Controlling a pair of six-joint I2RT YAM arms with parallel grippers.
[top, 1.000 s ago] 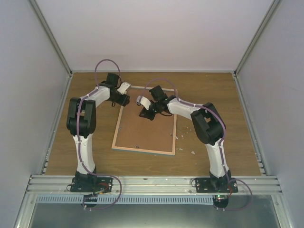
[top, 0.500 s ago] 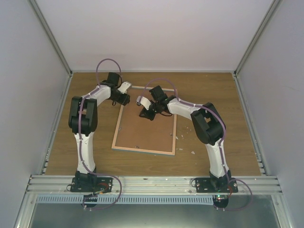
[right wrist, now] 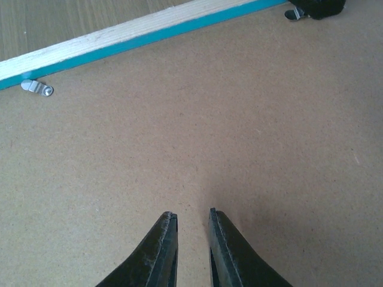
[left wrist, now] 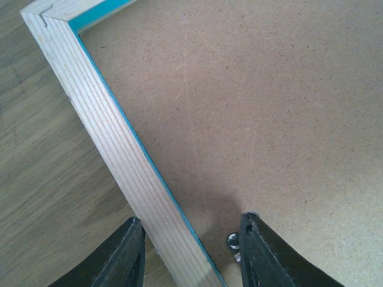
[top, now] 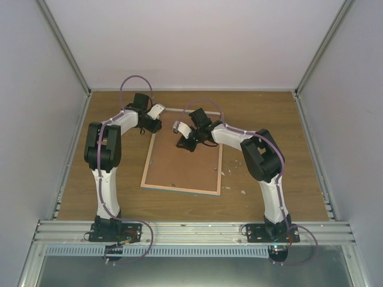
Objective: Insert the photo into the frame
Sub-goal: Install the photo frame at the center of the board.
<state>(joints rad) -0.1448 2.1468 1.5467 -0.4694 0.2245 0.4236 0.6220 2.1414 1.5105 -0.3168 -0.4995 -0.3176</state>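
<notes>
Jaws of the left gripper (left wrist: 191, 254) stand partly open and hold nothing. They straddle the wooden rail of the frame (top: 179, 189) close to its far left corner, with one finger over the table (top: 269, 119) and the other over the board. Jaws of the right gripper (right wrist: 190, 215) are drawn almost together, with only a slit between them, and they too hold nothing; their tips hang low above the far half of the board. White walls (top: 179, 42) enclose the wooden table on three sides. The frame lies face down at the centre of the table, slightly skewed, between the two arms. Its light wood rail and a thin teal inner lip border the brown backing board (top: 179, 167), which covers the whole opening. One small metal clip (right wrist: 37, 88) lies on the board just beside the teal lip; a second clip (left wrist: 233, 242) sits next to the left gripper's inner finger. Small white scraps (top: 243, 192) dot the table near the frame's near right corner.
</notes>
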